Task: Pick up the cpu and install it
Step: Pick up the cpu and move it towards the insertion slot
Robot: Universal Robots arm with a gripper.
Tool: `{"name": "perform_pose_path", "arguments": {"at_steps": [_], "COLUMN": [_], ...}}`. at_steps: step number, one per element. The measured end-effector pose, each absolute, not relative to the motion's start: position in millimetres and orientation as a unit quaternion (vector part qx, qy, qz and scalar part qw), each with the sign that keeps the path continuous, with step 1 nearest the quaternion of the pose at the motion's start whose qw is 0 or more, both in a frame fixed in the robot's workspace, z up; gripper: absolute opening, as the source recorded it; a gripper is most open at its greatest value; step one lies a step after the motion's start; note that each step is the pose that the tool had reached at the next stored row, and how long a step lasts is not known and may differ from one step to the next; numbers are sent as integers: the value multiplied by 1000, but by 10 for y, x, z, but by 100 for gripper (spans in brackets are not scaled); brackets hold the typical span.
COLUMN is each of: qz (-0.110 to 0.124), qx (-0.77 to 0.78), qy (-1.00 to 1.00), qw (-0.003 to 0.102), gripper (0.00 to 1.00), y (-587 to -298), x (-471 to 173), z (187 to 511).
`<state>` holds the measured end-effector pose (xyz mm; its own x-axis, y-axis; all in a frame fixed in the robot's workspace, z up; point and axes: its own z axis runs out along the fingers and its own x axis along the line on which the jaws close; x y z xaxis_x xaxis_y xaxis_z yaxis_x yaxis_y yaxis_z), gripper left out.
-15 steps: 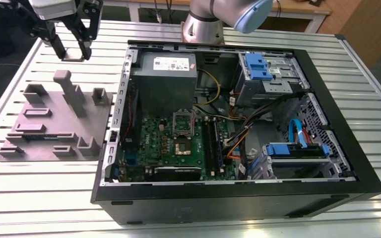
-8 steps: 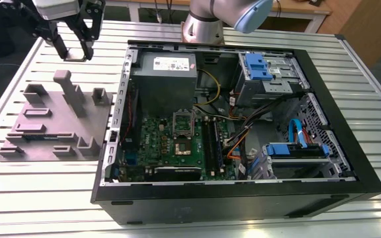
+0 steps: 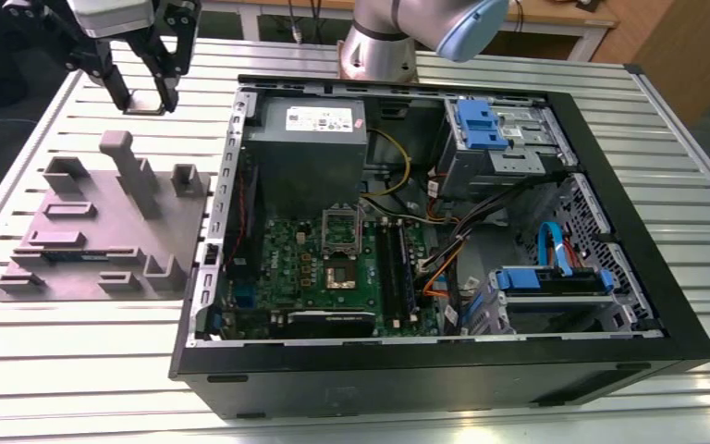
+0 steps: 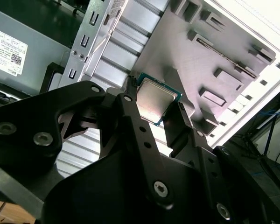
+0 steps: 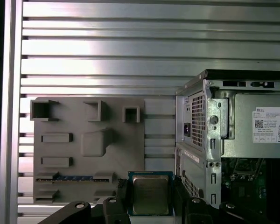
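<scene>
Gripper (image 3: 144,104) hangs above the table (image 3: 71,370), near its far edge toward the exterior view's left corner. Jaws are clamped on the cpu (image 5: 150,193). The black fingers (image 4: 133,116) press on two opposite edges, and the silver metal top and green rim show between them in both wrist views. The cpu is held flat, clear of the table and touching nothing else.

Grey fixture block (image 3: 96,231) lies on the table along the exterior view's left edge. It has raised posts and recessed slots, and one slot holds a thin blue-green strip (image 5: 74,178). In the first wrist view the cpu sits over the fixture edge nearest the computer case (image 3: 454,361).

The open black case lies on its side mid-table, just beside the fixture. Inside it, the grey power supply (image 3: 306,139) is at the far end and the green motherboard (image 3: 269,277) is toward the near end. A square socket (image 3: 340,275) sits mid-board, well apart from the cpu. Black memory sticks (image 3: 392,264) stand just beside the socket. Blue drive brackets (image 3: 479,125) are at the case's far corner on the exterior view's right. The arm's silver base (image 3: 380,51) stands at the table's far edge behind the case.
</scene>
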<state>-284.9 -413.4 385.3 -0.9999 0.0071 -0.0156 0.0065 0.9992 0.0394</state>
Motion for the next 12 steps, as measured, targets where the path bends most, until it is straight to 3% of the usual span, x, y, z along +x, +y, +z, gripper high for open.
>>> {"name": "perform_pose_path", "arguments": {"at_steps": [12], "qz": [20], "qx": [3], "qy": [1000], "qw": [8], "gripper": [47], "y": [-4134], "x": [-2759], "z": [3852]}}
